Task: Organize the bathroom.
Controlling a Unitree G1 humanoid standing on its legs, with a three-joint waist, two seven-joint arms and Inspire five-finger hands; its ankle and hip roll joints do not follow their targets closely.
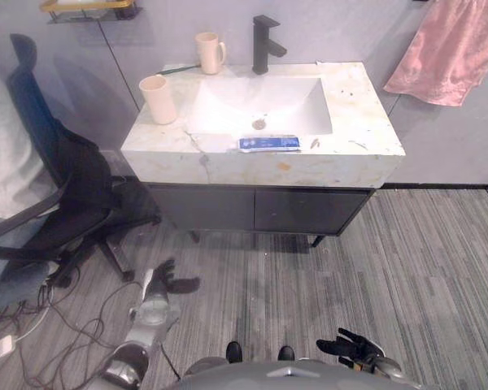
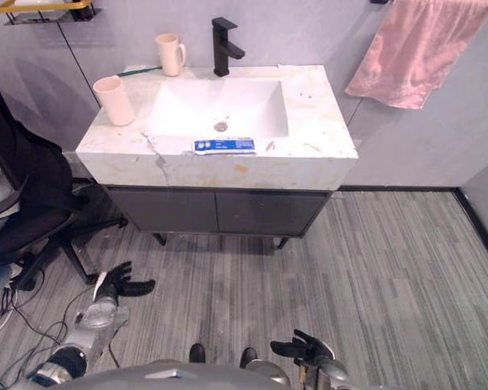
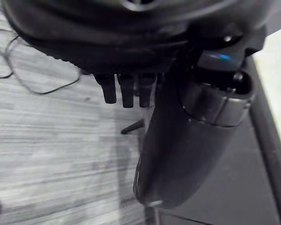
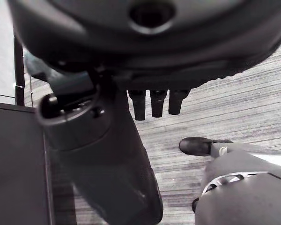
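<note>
Pink cup (image 1: 158, 98) and mug (image 1: 209, 52) on counter (contents unseen); both hands' fingers relaxed, empty.

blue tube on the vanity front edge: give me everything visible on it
The blue tube is a flat, slim tube, blue with white patches of print, plastic by the look. It lies flat on its side along the front ledge of the marble-look countertop, lengthwise parallel to the front edge, just in front of the white basin below the drain. Nothing but the counter touches it. Its cap end cannot be made out.

Black office chair (image 1: 65, 187), striped floor (image 1: 423, 276)
</note>
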